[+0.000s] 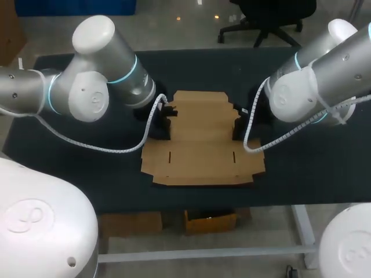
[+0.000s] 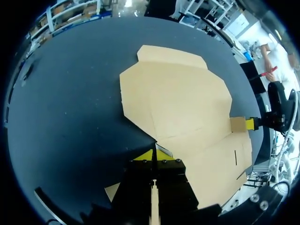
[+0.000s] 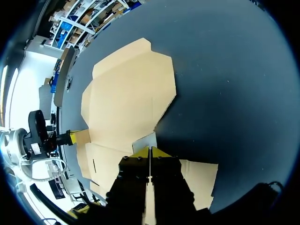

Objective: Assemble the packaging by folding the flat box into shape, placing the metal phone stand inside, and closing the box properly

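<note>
Dark table [image 1: 87, 174] with a matte black top, and the flat box [image 1: 200, 145] lies unfolded pretty much in the middle of it, wide end toward the near edge and narrower tabbed end toward the far edge. It's plain brown cardboard. The only markings I can make out are two short slits [image 1: 170, 157] cut into the front panel, one near each side.

The left gripper [image 2: 155, 153] is at the box's left edge. Its yellow tips are pressed together with the cardboard edge pinched between them, so it's clamped on the box there. Same deal across from it: the right gripper [image 3: 149, 150] is at the right edge, tips squeezed onto a small side flap that sticks up a bit. Each wrist view also catches the other gripper across the cardboard, holding its little tab.

Further out, the left arm [image 1: 98, 81] comes in from the far-left corner and the right arm [image 1: 319, 81] from the far-right. A white coiled cable [image 1: 116, 149] droops from each wrist down near the tabletop beside the box.
</note>
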Robot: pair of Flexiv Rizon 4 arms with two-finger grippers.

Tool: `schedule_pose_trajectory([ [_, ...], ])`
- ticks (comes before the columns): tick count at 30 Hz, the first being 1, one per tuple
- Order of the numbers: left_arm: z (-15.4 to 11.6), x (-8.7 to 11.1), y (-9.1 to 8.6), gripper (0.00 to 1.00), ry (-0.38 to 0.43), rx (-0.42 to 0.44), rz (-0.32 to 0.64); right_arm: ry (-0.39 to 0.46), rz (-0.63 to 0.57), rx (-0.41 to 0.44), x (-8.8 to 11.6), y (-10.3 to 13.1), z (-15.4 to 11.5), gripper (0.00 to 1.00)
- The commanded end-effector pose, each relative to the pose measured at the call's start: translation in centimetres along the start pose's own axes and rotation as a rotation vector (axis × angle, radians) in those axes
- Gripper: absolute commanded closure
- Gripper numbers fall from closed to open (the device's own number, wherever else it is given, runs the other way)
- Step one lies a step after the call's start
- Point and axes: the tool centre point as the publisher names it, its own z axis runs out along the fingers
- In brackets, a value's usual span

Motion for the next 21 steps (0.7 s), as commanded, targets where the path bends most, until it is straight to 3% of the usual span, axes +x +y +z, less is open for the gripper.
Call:
schedule_pose_trajectory([
  [1, 0.08, 0.23, -0.05, 1.00, -0.013, -0.002, -0.001, -0.037, 0.004, -0.008, 0.38, -0.16, 0.19, 1.00],
  [21, 0.24, 0.58, -0.09, 1.00, -0.044, -0.027, -0.026, -0.086, 0.020, -0.016, 0.93, 0.05, 0.44, 1.00],
])
